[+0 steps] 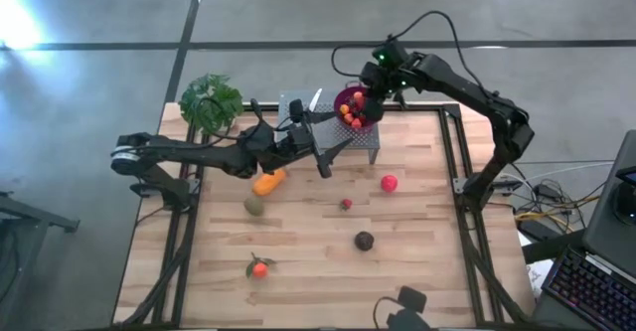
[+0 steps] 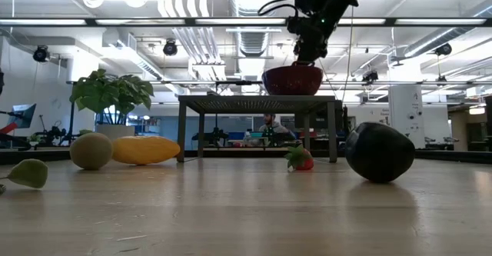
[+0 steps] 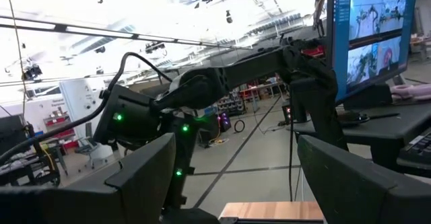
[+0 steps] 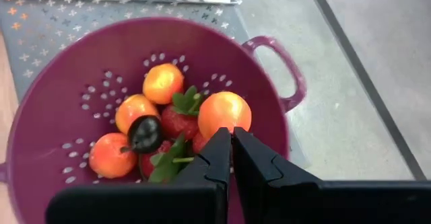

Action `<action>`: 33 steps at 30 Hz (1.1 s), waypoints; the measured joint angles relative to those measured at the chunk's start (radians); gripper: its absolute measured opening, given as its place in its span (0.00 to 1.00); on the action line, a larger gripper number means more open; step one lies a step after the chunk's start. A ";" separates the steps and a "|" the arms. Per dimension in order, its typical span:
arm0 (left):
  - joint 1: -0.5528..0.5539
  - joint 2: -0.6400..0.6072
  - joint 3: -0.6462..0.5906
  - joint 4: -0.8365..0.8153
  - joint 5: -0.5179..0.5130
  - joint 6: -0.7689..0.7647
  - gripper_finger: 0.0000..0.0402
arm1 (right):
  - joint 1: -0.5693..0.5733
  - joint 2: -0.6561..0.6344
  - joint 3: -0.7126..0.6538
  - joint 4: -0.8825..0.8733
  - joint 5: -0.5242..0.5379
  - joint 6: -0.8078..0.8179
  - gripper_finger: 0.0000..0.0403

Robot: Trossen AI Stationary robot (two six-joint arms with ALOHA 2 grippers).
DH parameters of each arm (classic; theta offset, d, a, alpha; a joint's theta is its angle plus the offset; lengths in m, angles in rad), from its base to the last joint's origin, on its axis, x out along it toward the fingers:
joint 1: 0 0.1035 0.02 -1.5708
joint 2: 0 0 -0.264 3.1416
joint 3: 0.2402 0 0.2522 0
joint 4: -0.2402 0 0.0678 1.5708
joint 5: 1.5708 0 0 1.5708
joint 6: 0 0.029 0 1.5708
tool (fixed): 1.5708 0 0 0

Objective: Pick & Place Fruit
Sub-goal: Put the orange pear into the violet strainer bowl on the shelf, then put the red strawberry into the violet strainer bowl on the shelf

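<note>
High view, right gripper (image 1: 369, 90) shut above colander (image 1: 341, 99), table edge close

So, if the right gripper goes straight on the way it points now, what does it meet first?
Most likely the fruit in the purple colander. The right gripper, shut and empty, points down into it, its tips just over an orange fruit and the strawberries beside it. How far above is hard to judge.
</note>
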 joint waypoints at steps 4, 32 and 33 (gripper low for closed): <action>0.000 0.000 0.000 0.000 0.000 0.000 0.79 | -0.003 0.008 0.000 0.003 0.000 0.000 0.02; 0.000 0.000 0.000 0.000 -0.001 -0.052 0.79 | -0.002 0.028 -0.001 0.006 0.010 0.002 0.14; 0.000 0.000 0.000 0.000 -0.001 -0.053 0.79 | -0.002 0.028 -0.001 0.010 0.010 0.001 0.16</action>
